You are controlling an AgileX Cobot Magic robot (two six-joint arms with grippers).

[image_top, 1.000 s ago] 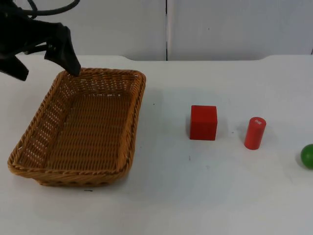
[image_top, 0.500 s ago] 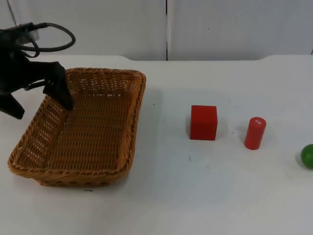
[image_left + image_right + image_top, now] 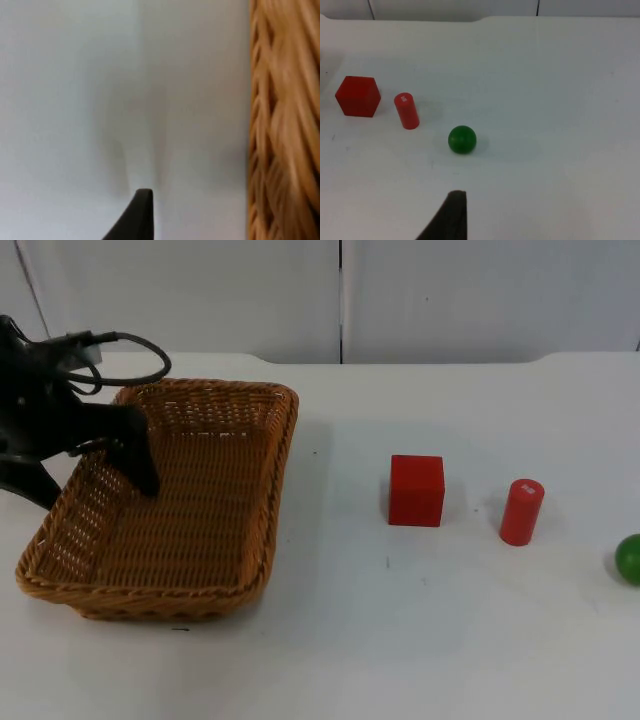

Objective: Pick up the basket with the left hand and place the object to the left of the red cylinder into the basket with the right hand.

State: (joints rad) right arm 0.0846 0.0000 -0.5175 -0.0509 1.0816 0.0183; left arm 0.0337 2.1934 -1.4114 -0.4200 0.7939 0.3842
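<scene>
Left gripper (image 3: 95,480) straddles the basket's (image 3: 200,500) left wall, fingers spread, one inside, one outside, not clenched. Right gripper (image 3: 451,212) waits above the table (image 3: 400,640); cannot tell its jaw state. Red cube (image 3: 416,490) stands left of the red cylinder (image 3: 521,511), apart; green ball (image 3: 629,559) farther right.

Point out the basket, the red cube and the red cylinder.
basket (image 3: 283,430): top view, on the right side rim.
red cube (image 3: 416,491): top view, middle of the cube, near its top front edge.
red cylinder (image 3: 521,512): top view, middle of its upright side.
</scene>
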